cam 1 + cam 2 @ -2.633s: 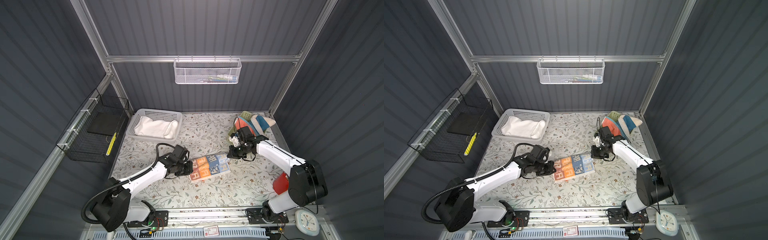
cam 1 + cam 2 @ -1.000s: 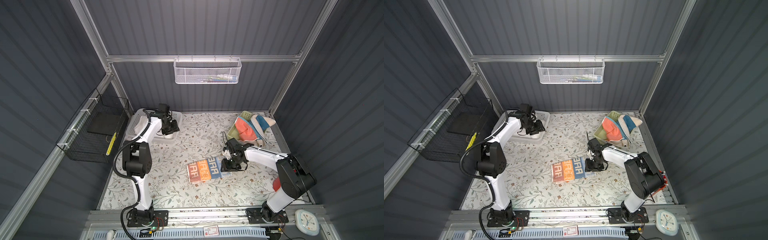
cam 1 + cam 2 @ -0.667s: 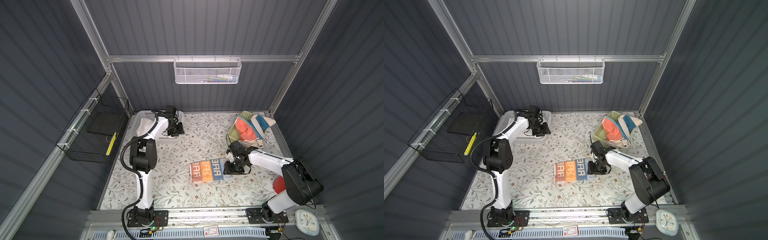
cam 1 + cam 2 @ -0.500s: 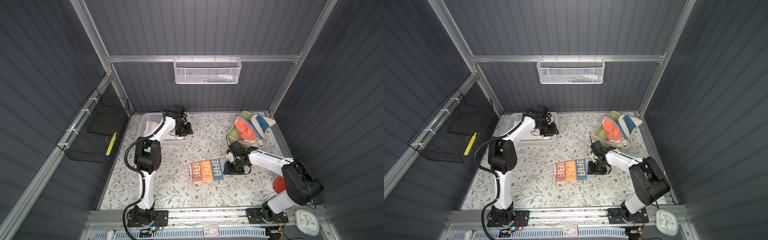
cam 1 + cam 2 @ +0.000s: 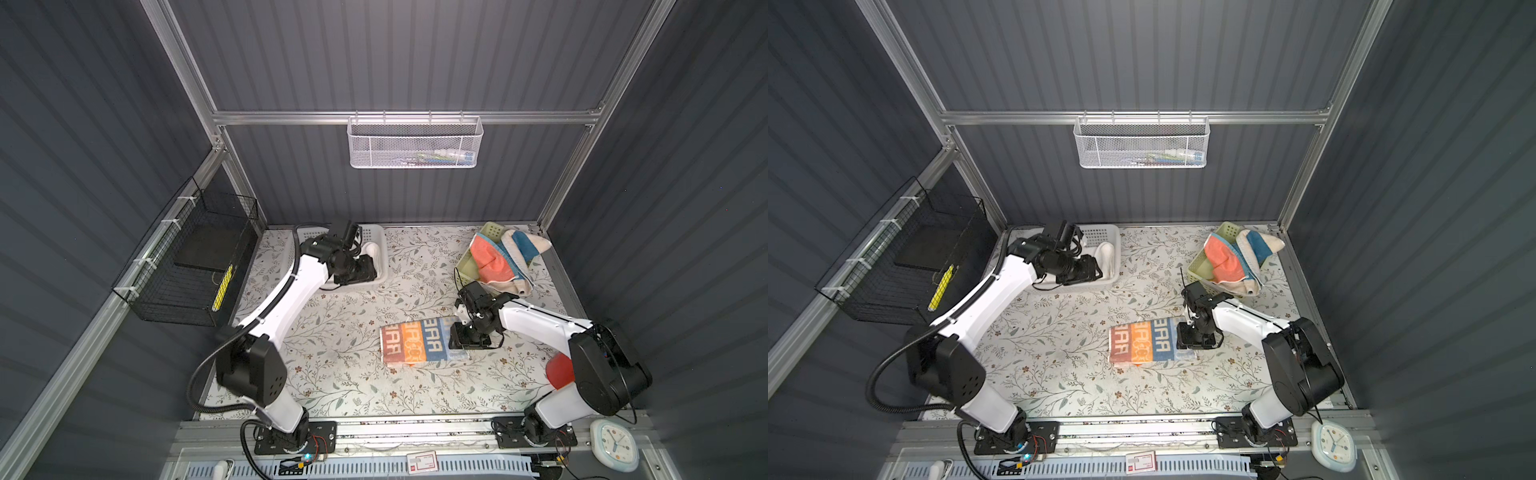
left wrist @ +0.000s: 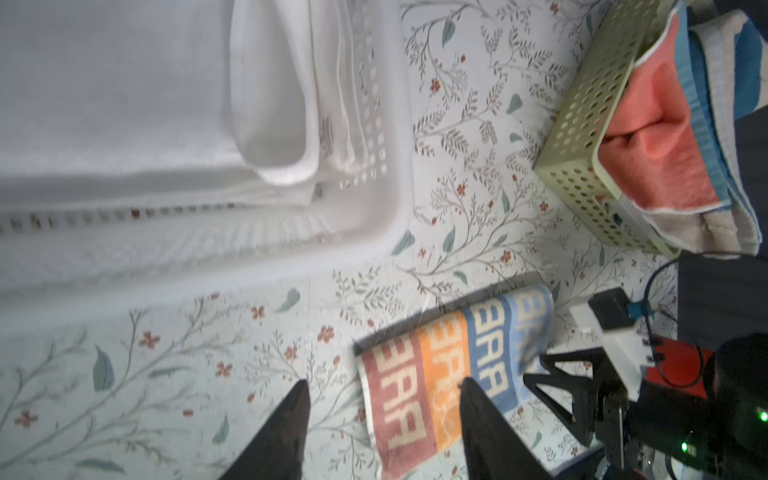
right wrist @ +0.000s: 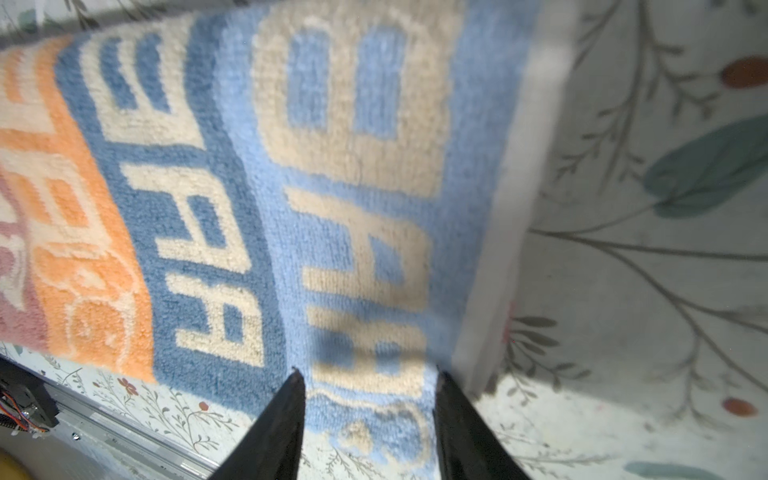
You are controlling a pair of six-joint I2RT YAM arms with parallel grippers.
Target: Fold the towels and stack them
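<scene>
While right tool [image 7: 370,374] gapes, lettered towel [image 5: 415,343] possibly touched

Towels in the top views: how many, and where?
4: white towel in the white basket; lettered towel flat mid-table; coral towel and cream-blue towel heaped in the green basket. More could hide underneath.
</scene>
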